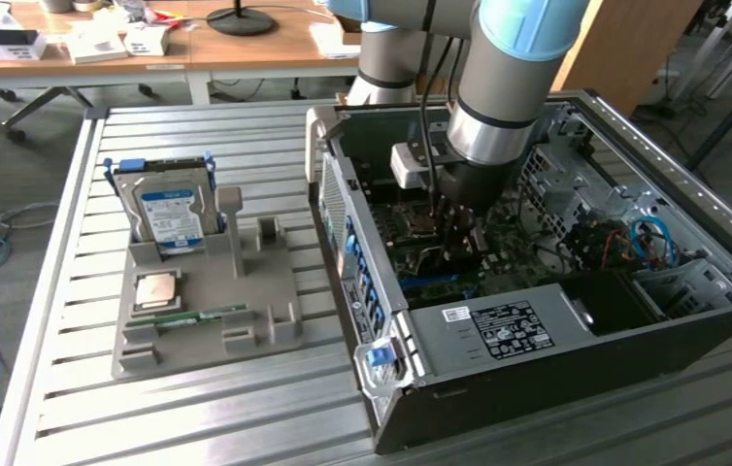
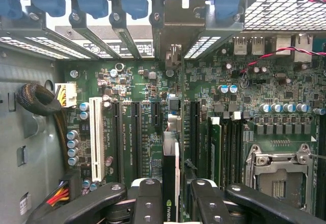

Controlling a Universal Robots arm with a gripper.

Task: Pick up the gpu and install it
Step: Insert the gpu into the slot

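Exterior view: the arm is seen coming down from 12 o'clock with its wrist held near vertical. The gripper is lowered inside the open computer case. In the wrist view, the gpu is clamped on edge between the black fingers, just over the motherboard. Its long axis is laid parallel to the expansion slots, and its far end is pointed at the rear bracket openings, at 9 o'clock of the gripper in the exterior view. Whether the card is touching a slot cannot be told.
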